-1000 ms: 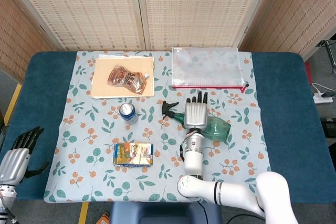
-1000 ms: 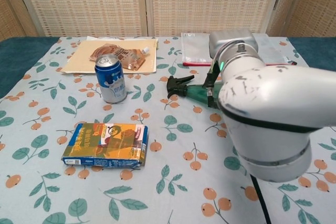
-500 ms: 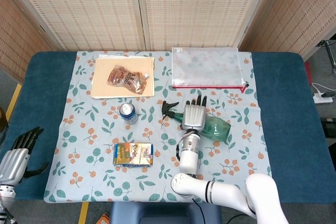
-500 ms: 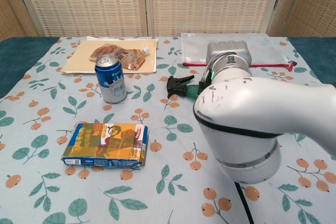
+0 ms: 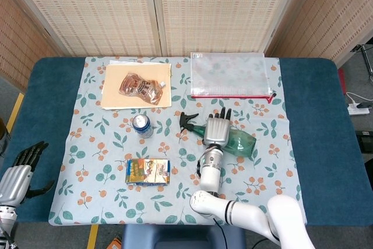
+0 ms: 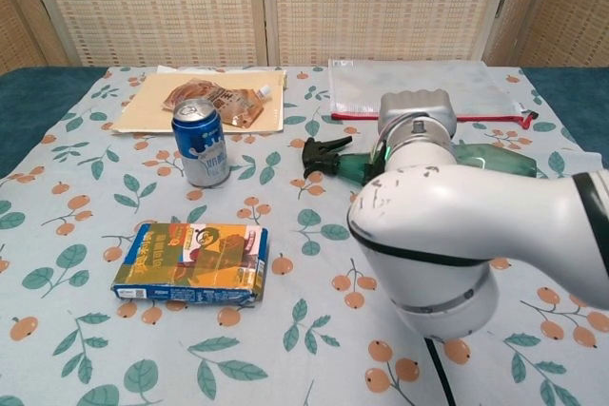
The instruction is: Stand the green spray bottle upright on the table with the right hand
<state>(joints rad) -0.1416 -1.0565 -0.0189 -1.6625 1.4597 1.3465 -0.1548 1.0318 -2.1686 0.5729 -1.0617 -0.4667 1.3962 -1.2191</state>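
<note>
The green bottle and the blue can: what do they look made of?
The green bottle looks like clear tinted plastic: the patterned cloth shows through its body, and its trigger head is matte black. The blue can is probably thin metal, with a shiny silver top and glossy printed sides.

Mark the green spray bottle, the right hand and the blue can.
green spray bottle (image 5: 242, 143), head view, on its green body.
right hand (image 5: 217, 129), head view, on its back.
blue can (image 6: 202, 144), chest view, on its side.

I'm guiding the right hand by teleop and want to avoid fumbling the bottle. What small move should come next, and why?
Probably lower the right hand and close its fingers round the green spray bottle. The bottle lies on its side on the table, nozzle pointing left, with the hand spread flat above its neck end and apparently not gripping it yet.
</note>
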